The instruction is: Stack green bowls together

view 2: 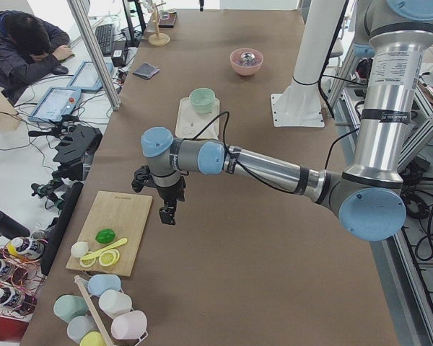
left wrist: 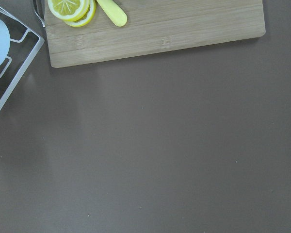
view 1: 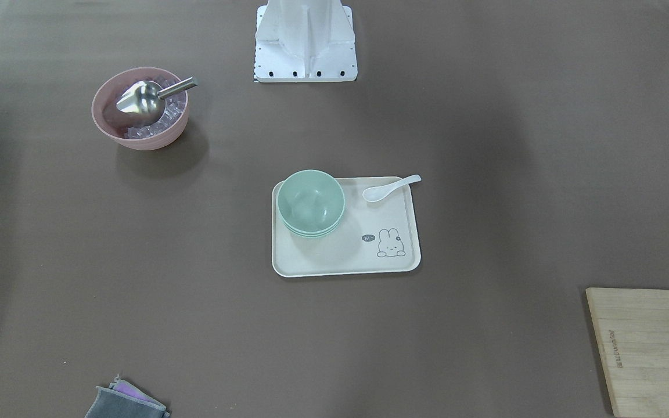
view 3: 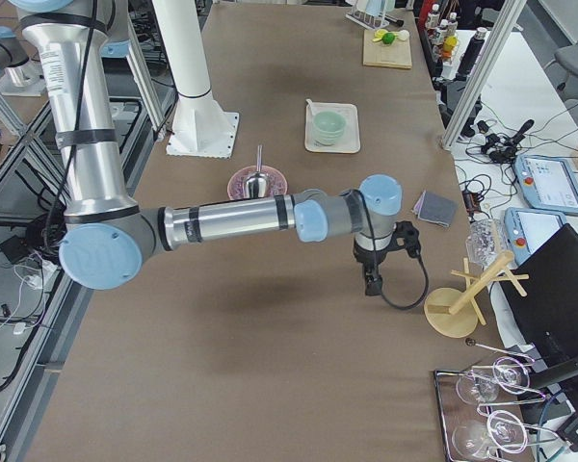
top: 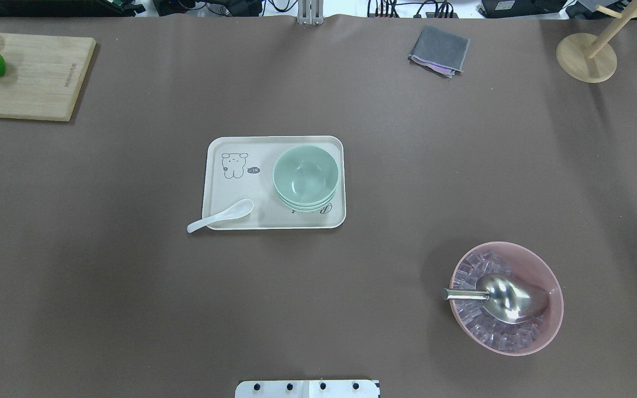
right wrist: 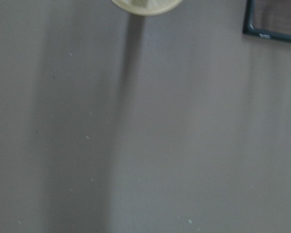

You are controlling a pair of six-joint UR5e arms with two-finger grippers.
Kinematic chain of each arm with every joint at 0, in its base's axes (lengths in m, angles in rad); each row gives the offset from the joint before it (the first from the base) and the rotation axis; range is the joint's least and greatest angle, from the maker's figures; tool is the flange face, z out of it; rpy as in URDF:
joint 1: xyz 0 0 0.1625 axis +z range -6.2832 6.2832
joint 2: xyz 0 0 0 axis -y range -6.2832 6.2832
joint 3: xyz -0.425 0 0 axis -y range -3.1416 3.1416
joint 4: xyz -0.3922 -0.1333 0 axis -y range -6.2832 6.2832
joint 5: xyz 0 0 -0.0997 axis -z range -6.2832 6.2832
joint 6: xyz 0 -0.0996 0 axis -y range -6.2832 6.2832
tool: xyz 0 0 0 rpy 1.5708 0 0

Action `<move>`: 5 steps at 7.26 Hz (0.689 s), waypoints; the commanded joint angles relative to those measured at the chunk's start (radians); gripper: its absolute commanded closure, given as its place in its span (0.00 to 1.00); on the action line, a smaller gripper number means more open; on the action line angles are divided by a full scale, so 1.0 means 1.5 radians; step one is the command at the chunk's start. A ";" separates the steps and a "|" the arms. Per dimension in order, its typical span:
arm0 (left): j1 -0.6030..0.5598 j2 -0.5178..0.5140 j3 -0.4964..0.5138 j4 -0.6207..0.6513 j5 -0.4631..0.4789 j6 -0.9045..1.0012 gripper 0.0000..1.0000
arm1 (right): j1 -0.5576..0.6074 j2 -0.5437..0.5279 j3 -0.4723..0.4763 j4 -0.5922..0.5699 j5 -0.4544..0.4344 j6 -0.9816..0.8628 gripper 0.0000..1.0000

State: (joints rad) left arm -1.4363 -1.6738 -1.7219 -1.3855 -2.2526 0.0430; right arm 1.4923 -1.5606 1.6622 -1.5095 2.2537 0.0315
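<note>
The green bowls sit nested in one stack on the cream tray, on the robot's right half of it. The stack also shows in the overhead view and small in both side views. My left gripper hangs over bare table near the cutting board, far from the bowls; it shows only in the exterior left view, so I cannot tell its state. My right gripper hangs near the wooden stand, seen only in the exterior right view; its state is unclear too.
A white spoon lies over the tray's edge. A pink bowl of ice holds a metal scoop. A wooden cutting board with lemon and lime, a grey cloth and a wooden stand sit at the table's far side.
</note>
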 commanded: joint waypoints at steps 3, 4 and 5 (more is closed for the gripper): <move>-0.012 0.004 0.013 0.002 -0.001 0.000 0.02 | 0.018 -0.150 0.092 0.006 -0.018 -0.014 0.00; -0.035 0.025 0.006 0.000 -0.002 0.001 0.02 | 0.018 -0.152 0.091 0.006 0.010 -0.014 0.00; -0.034 0.047 -0.029 -0.003 0.005 0.004 0.02 | 0.018 -0.153 0.092 0.007 0.015 -0.014 0.00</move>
State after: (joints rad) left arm -1.4758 -1.6394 -1.7213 -1.3852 -2.2525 0.0449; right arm 1.5187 -1.7855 1.7989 -1.4998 2.2529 0.0115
